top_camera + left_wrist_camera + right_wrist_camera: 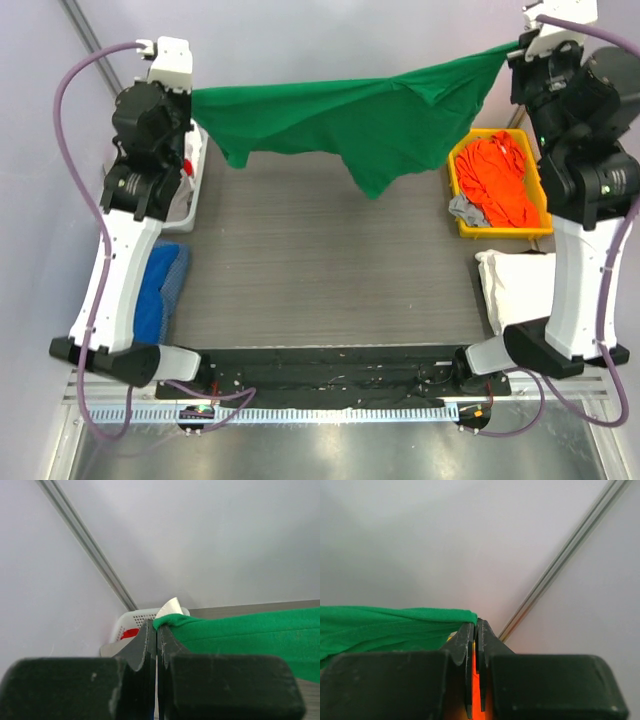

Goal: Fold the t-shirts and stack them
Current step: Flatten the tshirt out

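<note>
The left gripper (156, 626), clenched tight, pinches the bright green soft cotton t-shirt (350, 125) at 10 o'clock. The right gripper (476, 626), likewise clenched, pinches it at 2 o'clock. The shirt hangs stretched between them at 12 o'clock, above the grey table (320, 270).

wall (330, 35): pale lilac | tabletop (320, 270): dark grey, ribbed | wall strip (85, 545): metal, slanting

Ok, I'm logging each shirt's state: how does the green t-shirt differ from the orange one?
The green t-shirt hangs in the air, stretched between the left gripper and right gripper; the orange t-shirt lies in the yellow bin. The green t-shirt is spread wide, the orange t-shirt crumpled in a heap. Neither is folded yet.
</note>
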Robot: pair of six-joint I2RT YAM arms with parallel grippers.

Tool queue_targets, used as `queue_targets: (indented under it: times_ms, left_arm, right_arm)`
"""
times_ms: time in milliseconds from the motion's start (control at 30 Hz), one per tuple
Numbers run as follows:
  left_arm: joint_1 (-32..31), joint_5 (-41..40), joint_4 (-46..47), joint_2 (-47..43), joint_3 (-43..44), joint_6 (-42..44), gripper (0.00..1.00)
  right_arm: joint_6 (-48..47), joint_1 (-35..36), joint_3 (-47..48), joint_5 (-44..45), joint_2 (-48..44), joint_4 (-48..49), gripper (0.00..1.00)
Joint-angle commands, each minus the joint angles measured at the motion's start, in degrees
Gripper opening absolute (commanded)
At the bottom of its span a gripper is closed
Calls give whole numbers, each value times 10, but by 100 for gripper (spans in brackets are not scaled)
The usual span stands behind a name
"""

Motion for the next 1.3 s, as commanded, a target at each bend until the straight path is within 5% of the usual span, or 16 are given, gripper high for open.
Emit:
queue_targets:
  times_ms: [0, 400, 733, 1000, 1267]
  left_arm:
    - [4, -11, 24, -77, -50, 15, 0]
    - [4, -4, -24, -182, -133, 21, 0]
    - [4, -23, 29, -92, -111, 24, 0]
    - [20, -16, 62, 51, 4, 8, 0]
    - [77, 3, 31, 200, 198, -57, 0]
  right_arm:
    - [-2, -3, -21, 16, -66, 37, 1]
    - [-8, -3, -94, 26, -160, 23, 1]
    - [-16, -3, -109, 41, -113, 49, 1]
    - [-29, -4, -65, 53, -8, 85, 1]
    - [-36, -9, 117, 63, 145, 93, 1]
